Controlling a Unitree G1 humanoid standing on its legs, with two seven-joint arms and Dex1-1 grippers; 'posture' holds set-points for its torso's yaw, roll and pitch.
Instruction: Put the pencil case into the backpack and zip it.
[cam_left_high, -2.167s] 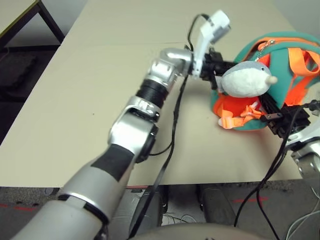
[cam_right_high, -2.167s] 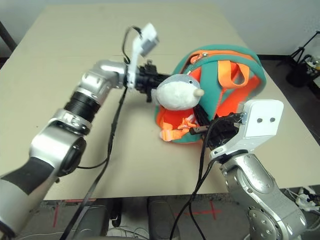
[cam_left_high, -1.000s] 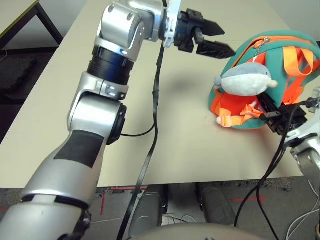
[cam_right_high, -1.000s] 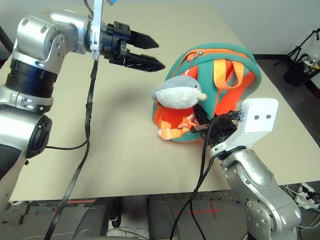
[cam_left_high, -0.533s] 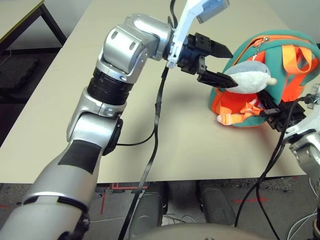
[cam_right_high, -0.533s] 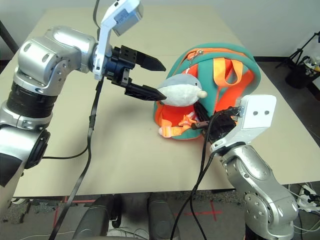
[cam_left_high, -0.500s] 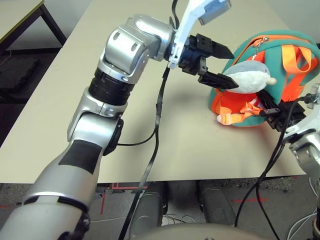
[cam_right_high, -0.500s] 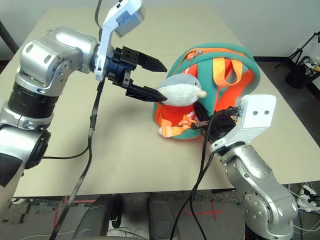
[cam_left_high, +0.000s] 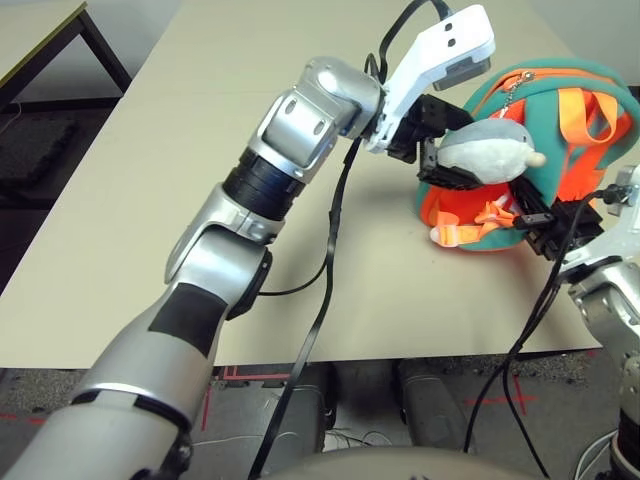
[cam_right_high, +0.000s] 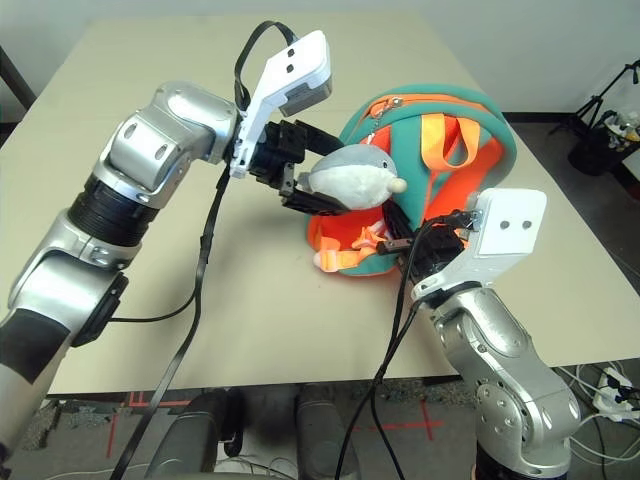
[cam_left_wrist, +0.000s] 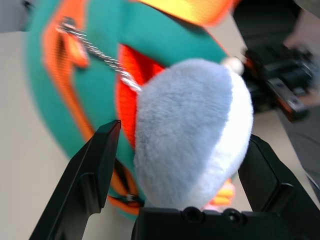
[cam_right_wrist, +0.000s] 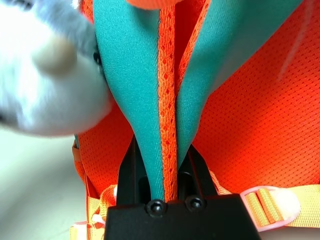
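The backpack (cam_right_high: 440, 170) stands on the table (cam_right_high: 130, 80) toward the table's 3 o'clock side, and the pencil case is presumably already inside, so the step in hand looks like the zipping. The right gripper (cam_right_wrist: 165, 170) is clenched on the bag's teal shoulder straps with their orange mesh trim, anchoring the bag at its 5 o'clock corner. The left gripper (cam_left_wrist: 177, 170) comes in from the bag's 9 o'clock side with its fingers (cam_left_wrist: 92, 170) spread wide, and the plush charm (cam_right_high: 350, 180) sits squarely between them, not yet squeezed. To do this well, I judge the left gripper should not close here: the plush is soft and hangs on a chain (cam_left_wrist: 100, 57) from the zipper, so pinching the plush would give a sloppy, swinging pull. Better to grip close to the chain's upper end and pull along the orange zipper (cam_left_high: 560, 75) track, away from the right gripper's anchoring hold.
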